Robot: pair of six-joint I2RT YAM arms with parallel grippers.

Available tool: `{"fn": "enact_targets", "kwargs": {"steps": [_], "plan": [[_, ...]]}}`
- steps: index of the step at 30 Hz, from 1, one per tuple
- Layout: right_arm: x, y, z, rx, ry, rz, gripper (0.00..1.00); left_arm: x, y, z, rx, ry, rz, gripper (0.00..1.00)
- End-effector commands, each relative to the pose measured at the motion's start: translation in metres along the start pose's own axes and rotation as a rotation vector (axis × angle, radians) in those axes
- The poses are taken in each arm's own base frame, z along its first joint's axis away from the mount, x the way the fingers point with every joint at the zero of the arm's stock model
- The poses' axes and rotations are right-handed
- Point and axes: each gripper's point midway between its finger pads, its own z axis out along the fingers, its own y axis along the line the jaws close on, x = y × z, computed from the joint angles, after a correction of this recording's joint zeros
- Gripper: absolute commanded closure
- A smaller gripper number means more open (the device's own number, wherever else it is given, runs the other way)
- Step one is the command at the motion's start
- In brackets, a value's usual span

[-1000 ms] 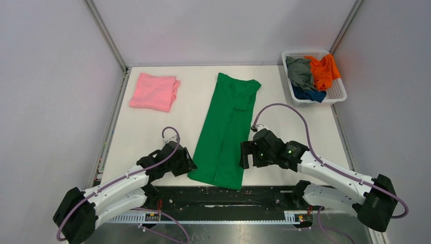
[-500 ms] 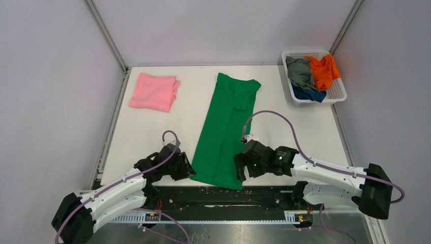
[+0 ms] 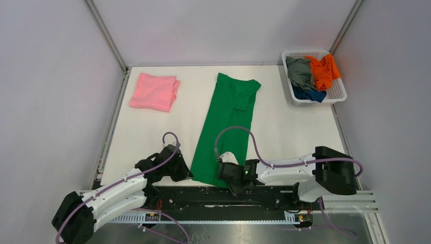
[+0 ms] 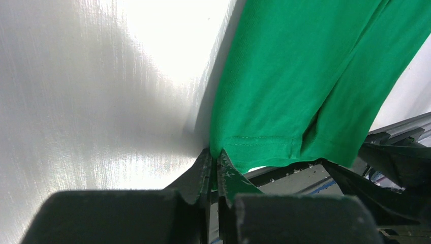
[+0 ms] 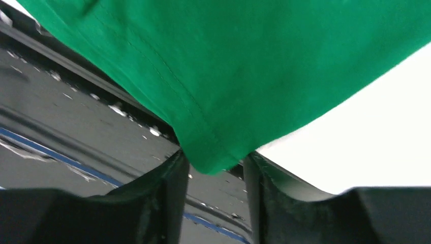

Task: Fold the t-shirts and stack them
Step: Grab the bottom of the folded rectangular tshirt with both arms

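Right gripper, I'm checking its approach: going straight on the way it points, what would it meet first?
The right gripper would first meet the green t-shirt: its near hem corner sits between the open jaws. Beyond lies the white table, though depth is unclear.

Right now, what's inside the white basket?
The basket holds a grey t-shirt, an orange t-shirt and a dark blue t-shirt, all crumpled. Anything underneath them is covered.

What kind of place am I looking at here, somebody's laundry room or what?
Probably a robot lab test cell: a white table boxed in by bare grey panels, with left arm and right arm bolted at its edge.
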Motion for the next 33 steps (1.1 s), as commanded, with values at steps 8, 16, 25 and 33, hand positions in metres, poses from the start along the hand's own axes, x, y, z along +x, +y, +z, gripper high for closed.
{"fn": "enact_targets", "kwargs": {"steps": [8,16,25,33], "plan": [[-0.003,-0.001,-0.004,0.023,-0.071,0.077,1.0,0.025,0.013,-0.007,-0.022,0.073,0.014,1.0],[0.008,0.013,-0.038,-0.165,-0.089,0.113,1.0,0.041,-0.008,-0.027,0.063,0.129,0.074,1.0],[-0.033,-0.007,-0.05,-0.12,-0.265,0.181,1.0,0.013,-0.059,-0.037,0.179,0.045,0.172,1.0],[-0.084,-0.042,-0.063,-0.105,-0.412,0.271,1.0,-0.048,-0.109,-0.034,0.171,-0.116,0.193,1.0]]}}
